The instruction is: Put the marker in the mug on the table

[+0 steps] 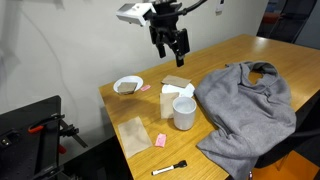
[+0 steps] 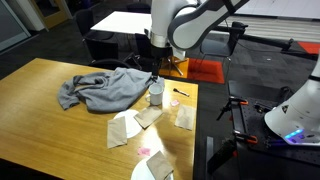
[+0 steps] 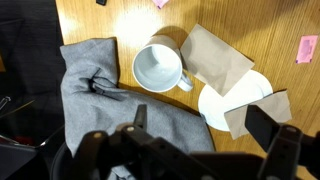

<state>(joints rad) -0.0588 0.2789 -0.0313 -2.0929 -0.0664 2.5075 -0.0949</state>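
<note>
Jaws spread wide, gripper (image 1: pixel 171 42) hangs above mug (image 1: pixel 184 112); marker (image 1: pixel 169 167) lies on table (image 1: pixel 245 50).

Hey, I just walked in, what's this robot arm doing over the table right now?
The arm's gripper hangs in the air above the table, jaws open and holding nothing. The marker lies untouched near the table's front edge, apart from the mug. The mug stands upright and looks empty in the wrist view, right beside a crumpled grey cloth. So the marker has not been picked up yet.
</note>
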